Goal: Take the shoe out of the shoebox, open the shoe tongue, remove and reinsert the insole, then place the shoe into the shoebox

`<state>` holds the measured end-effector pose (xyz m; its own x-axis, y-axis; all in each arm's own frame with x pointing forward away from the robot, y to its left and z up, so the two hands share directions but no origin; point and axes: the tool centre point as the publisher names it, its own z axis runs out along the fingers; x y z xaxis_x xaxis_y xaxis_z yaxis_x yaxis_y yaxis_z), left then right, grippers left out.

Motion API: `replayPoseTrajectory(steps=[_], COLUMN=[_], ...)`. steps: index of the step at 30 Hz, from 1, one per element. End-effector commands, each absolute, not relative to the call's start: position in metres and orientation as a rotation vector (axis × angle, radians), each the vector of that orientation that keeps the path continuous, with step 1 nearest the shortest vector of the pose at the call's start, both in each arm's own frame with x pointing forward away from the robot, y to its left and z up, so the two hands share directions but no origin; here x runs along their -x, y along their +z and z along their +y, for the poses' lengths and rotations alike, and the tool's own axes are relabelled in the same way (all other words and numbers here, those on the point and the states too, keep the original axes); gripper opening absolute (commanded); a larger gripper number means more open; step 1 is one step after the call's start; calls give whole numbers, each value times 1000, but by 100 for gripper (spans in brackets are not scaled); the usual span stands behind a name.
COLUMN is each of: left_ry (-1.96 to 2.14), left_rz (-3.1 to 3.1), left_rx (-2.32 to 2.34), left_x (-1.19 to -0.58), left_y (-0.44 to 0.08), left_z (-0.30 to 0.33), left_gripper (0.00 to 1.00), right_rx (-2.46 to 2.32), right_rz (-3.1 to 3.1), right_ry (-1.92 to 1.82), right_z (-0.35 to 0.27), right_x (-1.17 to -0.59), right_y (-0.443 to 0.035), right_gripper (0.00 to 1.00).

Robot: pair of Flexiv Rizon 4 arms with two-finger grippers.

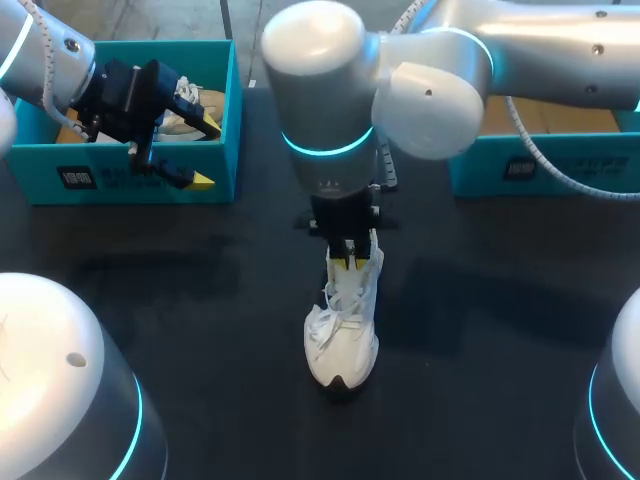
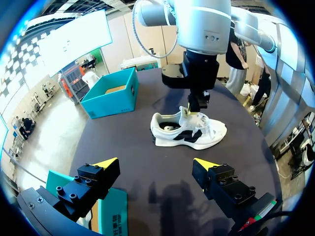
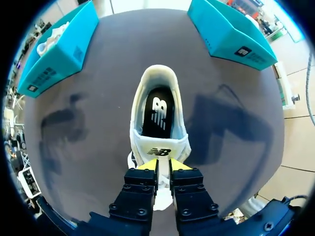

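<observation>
A white shoe with black side markings and a black insole stands mid-table, its long axis running away from me, toe nearest me. My right claw pinches its raised tongue, fingers nearly together. My left claw hangs wide open and empty over the left shoebox.

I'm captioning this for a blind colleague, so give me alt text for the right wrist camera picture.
The right arm's fingers pinch the tongue of a white shoe standing on a dark table, its black insole showing inside. Two teal shoeboxes sit beyond the shoe, one on either side.
</observation>
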<state>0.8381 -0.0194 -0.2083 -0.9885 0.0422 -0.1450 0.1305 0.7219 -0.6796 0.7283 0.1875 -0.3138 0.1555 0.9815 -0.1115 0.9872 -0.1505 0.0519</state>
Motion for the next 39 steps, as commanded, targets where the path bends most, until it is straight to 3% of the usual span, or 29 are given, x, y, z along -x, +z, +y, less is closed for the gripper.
replayPoseTrajectory(steps=[1, 13, 27, 39], left_ry=[-1116, -1116, -1116, -1116], left_rz=[2805, 2805, 2805, 2805], left_rx=[-142, -142, -142, -142], left_x=[-838, -838, -838, -838], left_y=[-208, -208, -208, -208], left_z=[-19, -19, -19, -19], left_gripper=[100, 100, 100, 100], right_rx=[-2383, -2333, -2332, -2067], right_rz=[1869, 1877, 1957, 2050], right_ry=[-70, -44, -63, 43], right_z=[197, 187, 188, 172], right_x=[-733, -738, -751, -752], right_y=[-327, -315, -345, -311], right_gripper=[13, 26, 25, 33])
